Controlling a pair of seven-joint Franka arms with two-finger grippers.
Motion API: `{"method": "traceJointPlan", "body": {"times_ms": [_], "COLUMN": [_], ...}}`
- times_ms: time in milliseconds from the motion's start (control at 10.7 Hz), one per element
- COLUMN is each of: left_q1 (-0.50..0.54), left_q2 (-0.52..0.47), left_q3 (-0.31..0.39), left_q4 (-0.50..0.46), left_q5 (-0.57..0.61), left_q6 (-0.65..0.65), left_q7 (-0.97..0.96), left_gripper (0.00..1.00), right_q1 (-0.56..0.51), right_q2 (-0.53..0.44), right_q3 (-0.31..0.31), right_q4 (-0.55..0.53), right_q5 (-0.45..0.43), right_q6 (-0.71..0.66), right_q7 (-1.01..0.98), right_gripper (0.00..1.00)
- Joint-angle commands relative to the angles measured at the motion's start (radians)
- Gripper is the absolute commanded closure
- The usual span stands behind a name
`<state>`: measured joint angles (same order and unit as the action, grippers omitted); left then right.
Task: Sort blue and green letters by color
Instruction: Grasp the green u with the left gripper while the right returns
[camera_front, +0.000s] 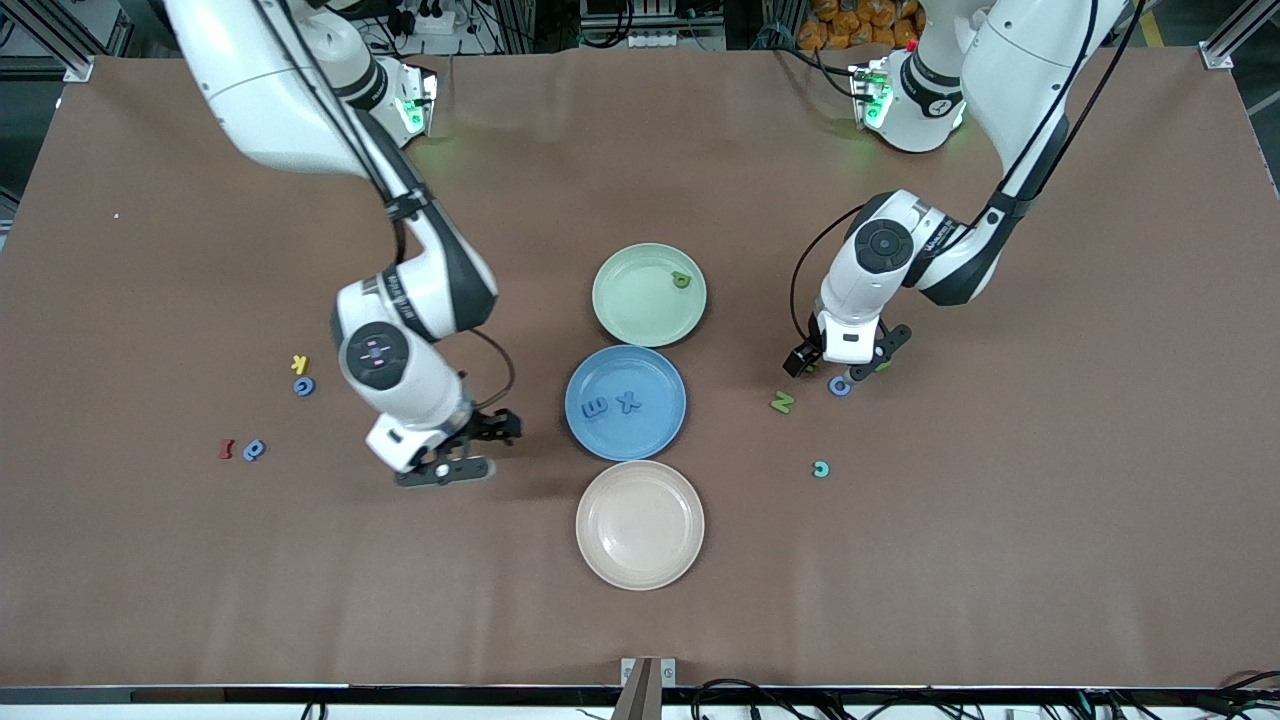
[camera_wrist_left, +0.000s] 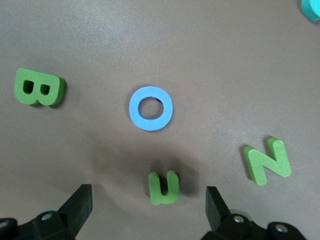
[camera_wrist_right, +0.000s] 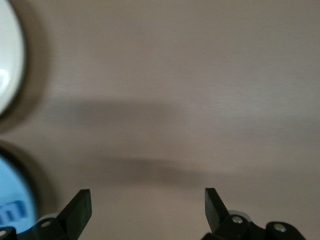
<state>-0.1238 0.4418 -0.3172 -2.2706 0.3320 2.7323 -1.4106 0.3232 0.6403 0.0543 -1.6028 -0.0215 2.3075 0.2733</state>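
Toy letters read B (camera_wrist_left: 39, 87), O (camera_wrist_left: 151, 108), U (camera_wrist_left: 164, 187), N (camera_wrist_left: 267, 161) (all on the table (camera_wrist_left: 200, 60))

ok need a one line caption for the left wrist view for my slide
Open left gripper over the table, looking down on a blue O among green letters B, U and N.

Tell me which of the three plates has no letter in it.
The beige plate, nearest the front camera. The blue plate holds two blue letters, and the green plate holds one green letter.
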Motion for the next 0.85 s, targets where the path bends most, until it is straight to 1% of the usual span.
{"method": "traceJointPlan", "body": {"times_ms": [0, 188, 376, 469, 563, 657, 751], "left_q1": [-0.008, -0.010, -0.010, -0.008, -0.007, -0.007, -0.005], "left_q2": [0.021, 0.031, 0.037, 0.037, 0.037, 0.037, 0.037], "left_q3": [0.006, 0.006, 0.006, 0.007, 0.007, 0.007, 0.007], "left_q4": [0.016, 0.020, 0.025, 0.025, 0.025, 0.025, 0.032], "left_q5": [0.038, 0.038, 0.048, 0.071, 0.071, 0.073, 0.075], "left_q6": [-0.016, -0.016, -0.016, -0.016, -0.016, -0.017, -0.017], "left_q7": [-0.041, -0.041, -0.039, -0.041, -0.041, -0.039, -0.039], "left_gripper": [0.00, 0.00, 0.00, 0.28, 0.94, 1.00, 1.00], "right_q1": [-0.100, -0.170, -0.178, -0.178, -0.184, -0.190, -0.196], "right_q2": [-0.077, -0.099, -0.105, -0.105, -0.107, -0.107, -0.110], "right_q3": [0.015, -0.010, -0.089, -0.128, -0.154, -0.169, -0.181], "right_q4": [-0.101, -0.146, -0.149, -0.149, -0.152, -0.160, -0.163], "right_q5": [-0.012, -0.017, -0.014, -0.012, -0.005, -0.003, -0.003], "right_q6": [0.003, 0.007, 0.003, 0.001, 0.001, 0.003, 0.003], "right_q7": [-0.187, -0.221, -0.206, -0.195, -0.148, -0.052, 0.057], "right_gripper": [0.00, 0.00, 0.00, 0.00, 0.00, 0.00, 0.00]}}
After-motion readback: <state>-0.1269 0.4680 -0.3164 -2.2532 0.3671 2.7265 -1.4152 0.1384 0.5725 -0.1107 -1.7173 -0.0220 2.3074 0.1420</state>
